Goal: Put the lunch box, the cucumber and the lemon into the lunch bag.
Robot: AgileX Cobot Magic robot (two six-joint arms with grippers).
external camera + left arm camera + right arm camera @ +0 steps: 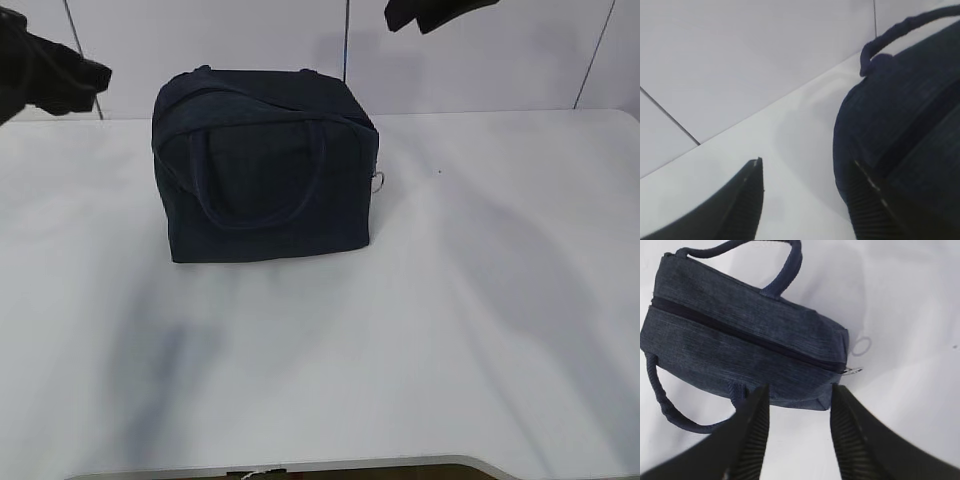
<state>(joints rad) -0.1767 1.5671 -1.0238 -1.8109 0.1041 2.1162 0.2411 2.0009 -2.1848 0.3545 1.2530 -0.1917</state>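
The dark navy lunch bag (265,170) stands on the white table, left of centre, with its zipper (740,332) drawn shut along the top. The lunch box, the cucumber and the lemon are out of view. My left gripper (92,75) hovers off the bag's upper left side. It is open in the left wrist view, with bare table between the fingers (807,161) and the lunch bag (905,125) right beside the right finger. My right gripper (430,12) hangs high over the near side of the bag. It is open and empty (800,387) above the lunch bag's (740,355) end.
Two loop handles (262,175) lie against the bag's sides and a metal ring (380,182) hangs at its right end. The white table (450,330) stretches wide to the right and front. A panelled wall (500,50) closes the back.
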